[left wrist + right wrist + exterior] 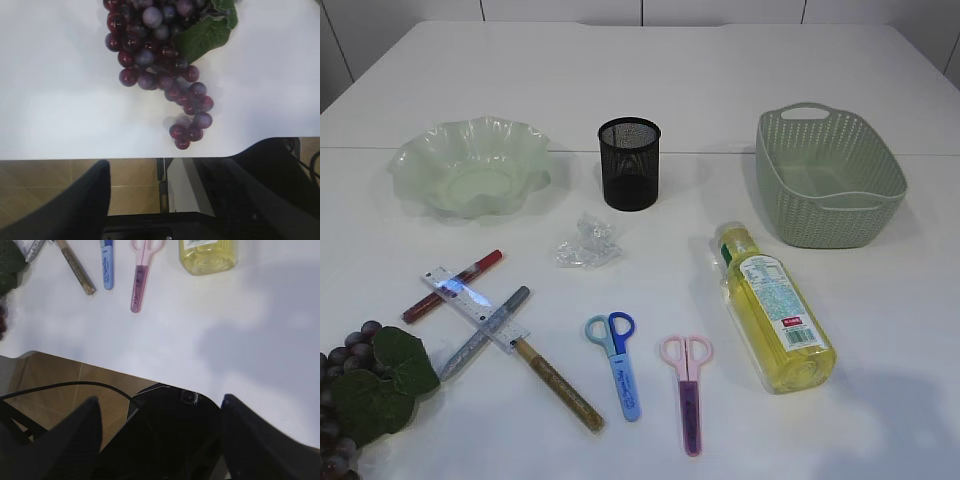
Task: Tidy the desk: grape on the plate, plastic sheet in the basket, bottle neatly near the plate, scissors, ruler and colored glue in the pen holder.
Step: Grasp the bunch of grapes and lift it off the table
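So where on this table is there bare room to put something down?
Free: the far strip behind the plate, pen holder and basket, and the near right corner beside the bottle. Crowded: the near left, with grapes, ruler, glue pens and both scissors.

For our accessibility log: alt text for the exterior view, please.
A white table holds untidied items: a green plate, black mesh pen holder and green basket at the back; crumpled plastic sheet mid-table; grapes, ruler, glue pens, two scissors and a lying bottle in front.
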